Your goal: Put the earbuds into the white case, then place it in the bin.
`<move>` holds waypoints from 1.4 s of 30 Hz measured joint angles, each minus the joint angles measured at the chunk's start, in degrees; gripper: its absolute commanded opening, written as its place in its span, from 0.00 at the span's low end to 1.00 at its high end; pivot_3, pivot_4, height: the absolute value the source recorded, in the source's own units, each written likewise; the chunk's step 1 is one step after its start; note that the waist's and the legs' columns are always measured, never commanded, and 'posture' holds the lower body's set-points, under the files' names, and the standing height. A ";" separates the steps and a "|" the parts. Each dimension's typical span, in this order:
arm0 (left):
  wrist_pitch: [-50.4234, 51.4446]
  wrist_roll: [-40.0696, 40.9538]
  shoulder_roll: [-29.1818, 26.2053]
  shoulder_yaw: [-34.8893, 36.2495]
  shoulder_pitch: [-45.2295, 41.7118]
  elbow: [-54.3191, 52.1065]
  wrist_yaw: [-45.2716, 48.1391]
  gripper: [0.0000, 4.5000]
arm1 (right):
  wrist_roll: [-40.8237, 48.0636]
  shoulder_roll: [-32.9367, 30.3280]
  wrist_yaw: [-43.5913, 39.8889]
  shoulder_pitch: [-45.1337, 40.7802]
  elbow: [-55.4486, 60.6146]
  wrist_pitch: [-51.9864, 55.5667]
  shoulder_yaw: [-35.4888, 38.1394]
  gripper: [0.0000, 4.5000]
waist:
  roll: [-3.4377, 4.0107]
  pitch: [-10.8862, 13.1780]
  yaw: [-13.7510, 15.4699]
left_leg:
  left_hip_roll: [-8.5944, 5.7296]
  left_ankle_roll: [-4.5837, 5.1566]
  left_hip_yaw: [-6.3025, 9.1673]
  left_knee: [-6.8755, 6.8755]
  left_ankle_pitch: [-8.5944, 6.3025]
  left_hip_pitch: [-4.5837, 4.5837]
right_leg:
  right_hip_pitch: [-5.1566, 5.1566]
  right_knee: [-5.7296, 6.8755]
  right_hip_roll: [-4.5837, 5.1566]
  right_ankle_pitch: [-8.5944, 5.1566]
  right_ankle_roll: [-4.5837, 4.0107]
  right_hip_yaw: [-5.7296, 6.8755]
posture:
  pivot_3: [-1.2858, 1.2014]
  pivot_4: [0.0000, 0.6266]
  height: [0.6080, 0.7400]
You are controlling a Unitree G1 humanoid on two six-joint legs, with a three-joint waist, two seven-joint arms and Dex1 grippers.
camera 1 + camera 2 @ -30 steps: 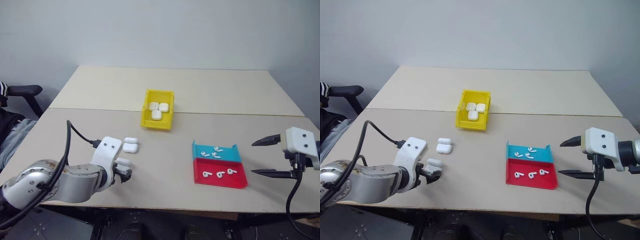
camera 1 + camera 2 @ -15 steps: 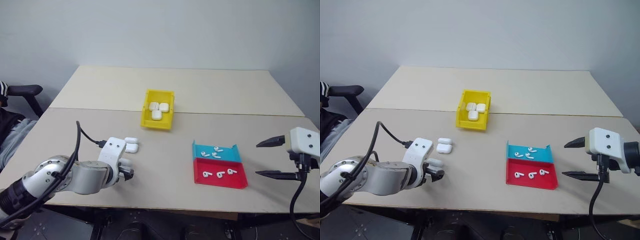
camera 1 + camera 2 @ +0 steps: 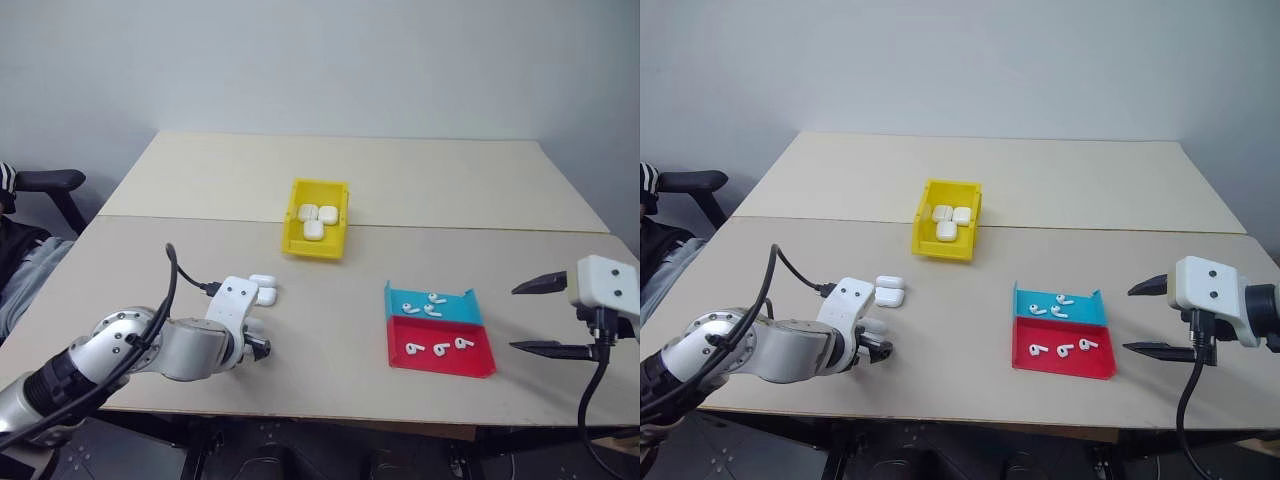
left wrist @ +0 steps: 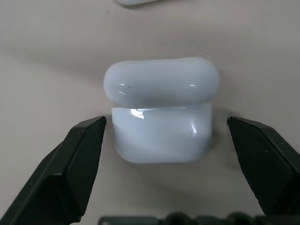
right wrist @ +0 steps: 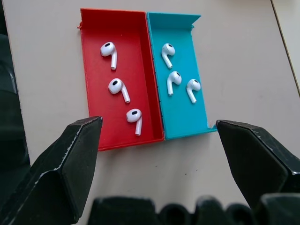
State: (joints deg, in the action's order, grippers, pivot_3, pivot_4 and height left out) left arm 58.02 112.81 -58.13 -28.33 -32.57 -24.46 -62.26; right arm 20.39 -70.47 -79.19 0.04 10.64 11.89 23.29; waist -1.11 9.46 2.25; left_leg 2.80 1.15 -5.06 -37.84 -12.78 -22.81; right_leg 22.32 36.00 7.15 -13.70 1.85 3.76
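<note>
Item: matte beige table, two flat slabs meeting at a seam, taken here as the landmark. Near its middle, straddling the seam, a small bright yellow bin of hard plastic, rectangular with raised walls, holding three glossy white cases. Toward the table's right front, a shallow teal tray and a shallow red tray sit side by side, long walls touching, the teal one farther from the front edge; each holds three earbuds, tiny, glossy white, bulb-headed with short stems, lying loose and apart from one another. At the table's left front, the white case, a smooth rounded rectangle with a glossy sheen, lies on the bare surface, a thin seam dividing lid from body, lid open. One more identical case lies just beyond it on the table. The left gripper, two black wedge-shaped fingers with flat matte faces, stands spread wide on either side of the white case, a gap showing at each side, not touching it. The right gripper, likewise black and tapered to points, is held above the table's right front edge beside the trays, its fingers wide apart and holding nothing.
</note>
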 measured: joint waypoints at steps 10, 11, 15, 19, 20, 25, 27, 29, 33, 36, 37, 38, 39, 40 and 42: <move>2.20 0.04 0.32 -0.35 -1.00 0.42 -0.10 0.73 | -0.62 0.02 1.02 0.54 0.02 -0.01 0.00 1.00 | 0.00 0.00 -0.10 | 0.00 0.00 0.00 0.00 0.00 0.01 | 0.00 0.01 0.00 0.00 0.00 0.00 | 0.52 0.24 1.00; 2.20 0.04 0.35 -0.38 -1.03 0.42 -0.21 0.73 | -0.66 0.03 1.08 0.55 0.02 -0.01 0.00 1.00 | 0.00 0.00 -0.10 | 0.00 0.00 0.00 0.00 0.00 0.01 | 0.00 0.01 0.00 0.00 0.00 0.00 | 0.52 0.24 1.00; 2.31 0.04 0.38 -0.67 -1.31 0.47 -0.51 0.73 | -0.98 0.03 1.10 0.66 0.02 -0.02 0.00 1.00 | 0.00 0.00 -0.08 | 0.00 0.00 0.00 0.00 0.00 0.01 | 0.00 0.01 0.00 0.00 0.00 0.00 | 0.52 0.24 1.00; 2.34 0.04 0.50 -0.79 -1.39 0.45 -0.68 0.69 | -1.09 0.03 1.16 0.66 0.02 -0.04 0.00 1.00 | 0.00 0.00 -0.06 | 0.00 0.00 0.00 0.00 0.00 0.01 | 0.00 0.01 0.00 0.00 0.00 0.00 | 0.52 0.24 1.00; 2.65 -0.03 0.56 -1.08 -1.70 0.42 -0.75 0.66 | -1.10 0.04 1.25 0.66 0.01 -0.05 0.00 1.00 | 0.00 0.00 -0.04 | 0.00 0.00 0.00 0.00 0.00 0.01 | 0.00 0.01 0.00 0.00 0.00 0.00 | 0.52 0.24 1.00; 3.98 -0.69 0.70 -1.49 -2.50 0.36 -0.77 0.63 | -1.11 0.07 1.76 0.67 0.02 -0.08 0.00 1.00 | 0.00 0.00 -0.08 | 0.00 0.00 0.00 0.00 0.00 0.01 | 0.00 0.00 0.00 0.00 0.00 0.00 | 0.52 0.24 1.00; 4.63 -0.90 0.67 -1.52 -2.84 0.36 -0.59 0.63 | -1.11 0.08 1.82 0.67 0.02 -0.09 0.00 1.00 | -0.01 0.00 -0.08 | 0.00 0.00 0.00 0.00 0.00 0.01 | 0.00 0.00 0.00 0.00 0.00 0.00 | 0.52 0.24 1.00; 4.81 -0.96 0.04 -1.52 -3.11 0.32 -0.08 0.63 | -1.11 0.09 1.90 0.67 0.02 -0.09 0.00 1.00 | -0.02 0.01 -0.09 | 0.00 0.00 0.00 0.00 0.00 0.00 | 0.01 0.00 0.00 0.00 0.00 0.01 | 0.52 0.24 1.00; 6.16 -1.85 -4.30 0.95 -3.43 -2.35 4.55 0.63 | -1.11 0.13 2.17 0.67 0.04 -0.10 0.00 1.00 | -0.06 0.03 -0.10 | 0.00 -0.01 0.00 0.00 0.01 -0.05 | 0.04 -0.02 0.00 -0.01 0.01 0.02 | 0.52 0.24 1.00; 5.00 -5.20 -8.45 10.96 -1.68 -6.61 15.11 0.63 | -1.12 0.17 2.37 0.55 0.02 -0.26 -0.04 1.00 | -0.08 0.05 -0.09 | 0.00 -0.03 -0.02 0.00 0.02 -0.08 | 0.07 -0.05 0.00 -0.01 0.02 0.06 | 0.52 0.24 1.00; 2.90 -9.27 -9.04 16.28 0.50 -8.64 20.36 0.63 | -1.11 0.18 2.48 0.39 -0.01 -0.32 -0.11 1.00 | -0.06 0.04 -0.12 | 0.00 -0.05 -0.08 0.00 0.03 -0.08 | 0.06 -0.08 0.00 -0.01 0.02 0.07 | 0.52 0.24 1.00; 0.05 -14.78 -9.00 20.53 3.45 -10.94 25.69 0.63 | -1.10 0.20 2.65 0.12 -0.08 -0.42 -0.20 1.00 | -0.01 0.02 -0.16 | -0.01 -0.10 -0.20 0.01 0.05 -0.06 | 0.05 -0.10 0.00 -0.01 0.02 0.08 | 0.52 0.24 1.00; -3.52 -21.24 -8.66 23.87 7.20 -12.80 31.81 0.63 | -1.07 0.27 2.83 -0.49 -0.12 -0.47 -0.34 1.00 | 0.02 0.00 -0.27 | -0.01 -0.12 -0.35 0.02 0.07 -0.06 | 0.05 -0.12 0.00 -0.02 0.01 0.07 | 0.52 0.24 1.00; -9.82 -29.81 -7.20 25.77 11.98 -14.12 39.44 0.63 | -1.00 0.30 2.96 -1.55 -0.12 -0.43 -0.50 1.00 | 0.10 -0.03 -0.38 | -0.01 -0.27 -0.49 0.02 0.15 -0.07 | 0.08 -0.14 0.00 -0.02 0.01 0.08 | 0.52 0.24 1.00; -29.65 -50.15 1.45 26.33 21.34 -13.71 56.81 0.63 | -0.15 0.30 3.22 -4.17 0.12 0.15 -0.80 1.00 | 0.28 -0.12 -0.33 | 0.00 -0.40 -0.66 0.04 0.20 -0.10 | 0.08 -0.23 0.00 -0.02 -0.02 0.12 | 0.52 0.24 1.00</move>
State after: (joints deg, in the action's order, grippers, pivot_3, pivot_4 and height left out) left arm 28.38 62.66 -56.68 -2.00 -11.23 -38.17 -5.44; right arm 20.24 -70.17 -75.97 -4.13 10.77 12.04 22.50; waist -0.83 9.34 1.92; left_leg 2.80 0.76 -5.72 -37.79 -12.58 -22.90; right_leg 22.40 35.77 7.14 -13.72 1.84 3.88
